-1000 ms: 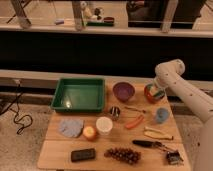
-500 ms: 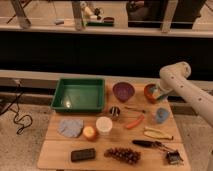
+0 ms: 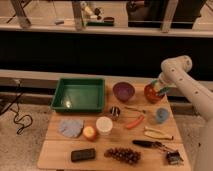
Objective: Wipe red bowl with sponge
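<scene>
Camera view shows the red bowl (image 3: 151, 93) at the far right corner of the wooden table (image 3: 60, 150), just beside the purple bowl (image 3: 123, 91). The gripper (image 3: 161, 90) is lowered over the bowl's right side, and a teal patch, taken to be the sponge (image 3: 159, 91), is seen at its tip against the inner rim. Whether the fingers are clamped on the sponge or merely resting there cannot be told.

The sponge is judged soft and light, best pinched across its narrow faces so that 1 broad face is left free for wiping. The bowl is judged stiff, glossy and slippery, light enough to be pushed toward the table edge under sideways pressure.
</scene>
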Motion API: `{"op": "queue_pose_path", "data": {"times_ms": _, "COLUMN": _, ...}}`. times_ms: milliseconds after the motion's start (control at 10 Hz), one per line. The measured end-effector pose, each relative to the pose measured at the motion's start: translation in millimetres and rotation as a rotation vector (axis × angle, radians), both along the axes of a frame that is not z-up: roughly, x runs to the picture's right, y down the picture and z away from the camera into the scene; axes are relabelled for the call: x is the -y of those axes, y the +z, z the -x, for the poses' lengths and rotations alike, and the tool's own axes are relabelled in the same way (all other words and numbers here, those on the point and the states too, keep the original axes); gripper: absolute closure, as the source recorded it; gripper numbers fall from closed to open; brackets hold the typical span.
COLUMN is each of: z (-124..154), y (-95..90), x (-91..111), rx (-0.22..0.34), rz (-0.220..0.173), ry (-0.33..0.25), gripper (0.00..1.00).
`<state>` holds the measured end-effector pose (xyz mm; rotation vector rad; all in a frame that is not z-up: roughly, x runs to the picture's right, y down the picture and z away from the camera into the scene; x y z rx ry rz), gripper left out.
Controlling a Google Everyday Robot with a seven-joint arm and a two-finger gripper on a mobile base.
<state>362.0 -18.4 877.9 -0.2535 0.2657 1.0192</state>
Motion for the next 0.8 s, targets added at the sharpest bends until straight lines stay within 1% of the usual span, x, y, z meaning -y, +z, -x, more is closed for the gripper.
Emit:
{"op": "queue_pose_path", "data": {"times_ms": 100, "z": -1.5, "y": -0.5, "x": -0.1, "rx": -0.002, "rz": 0.0, "ry": -0.001, "gripper": 0.97}}
{"op": "queue_pose_path", "data": {"times_ms": 300, "z": -4.0, "y": -1.1, "x": -1.0, "rx": -0.005, "rz": 0.0, "ry": 0.0, "gripper": 0.81}}
{"op": "queue_pose_path", "data": {"times_ms": 400, "z": -3.7, "y": -1.0, "x": -0.9, "rx": -0.004, "rz": 0.0, "ry": -0.001, "gripper": 0.69}}
{"op": "queue_pose_path", "data": {"times_ms": 500, "z": -2.8, "y": -0.6, "x": -0.7, "rx": -0.004, "rz": 0.0, "ry": -0.002, "gripper": 0.61}}
{"op": "queue_pose_path", "data": {"times_ms": 800, "z": -2.0, "y": -0.2, "x": -0.2, "rx": -0.003, "rz": 0.0, "ry": -0.003, "gripper": 0.3}}
